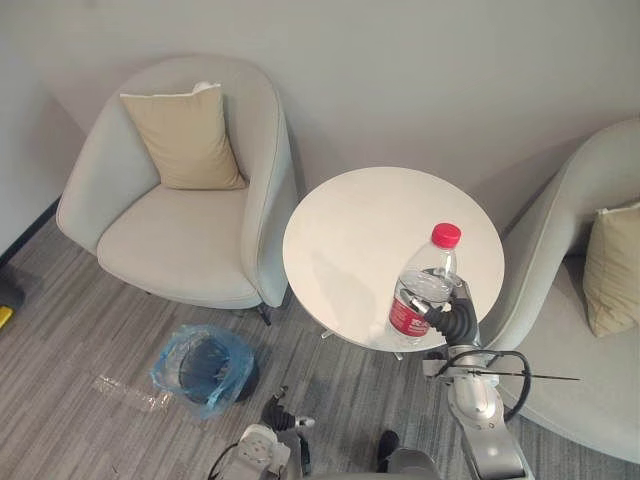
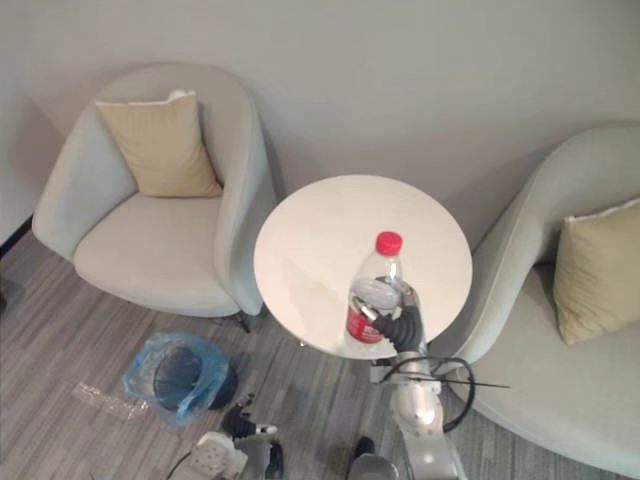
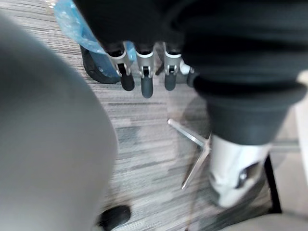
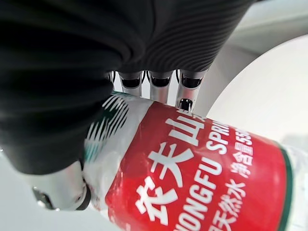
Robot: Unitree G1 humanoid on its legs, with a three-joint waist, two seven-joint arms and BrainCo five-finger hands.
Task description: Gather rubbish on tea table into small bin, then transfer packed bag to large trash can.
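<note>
Right wrist view is showing the right hand [image 4: 159, 84] curling its fingers [image 4: 185, 91] round a clear plastic bottle [image 4: 192, 163], with the thumb pressing the opposite side. The bottle's label is filling much of this view: it is red with large white lettering in Chinese and Latin characters, and has a white patch with thin green stripes at one end.

From the head camera, the bottle [image 1: 425, 290] is standing upright in that hand [image 1: 455, 325] over the near edge of the round white tea table [image 1: 350, 230]. Its red cap [image 1: 445, 235] is pointing up. Its base is clear of the tabletop.

Lower down, the left hand [image 3: 144, 72] is hanging well above the grey striped carpet [image 1: 90, 330], its fingers side by side, relaxed and holding nothing.

On the floor to the table's left, a small dark bin [image 1: 205, 365] is sitting with a blue bag [image 1: 170, 360] lining it. A clear scrap of wrapper [image 1: 130, 390] is lying just beside it.

Further back, a pale grey armchair [image 1: 180, 220] is holding a tan cushion [image 1: 185, 135]. A second armchair [image 1: 570, 330] with a similar cushion [image 1: 610, 270] is standing to the table's right.
</note>
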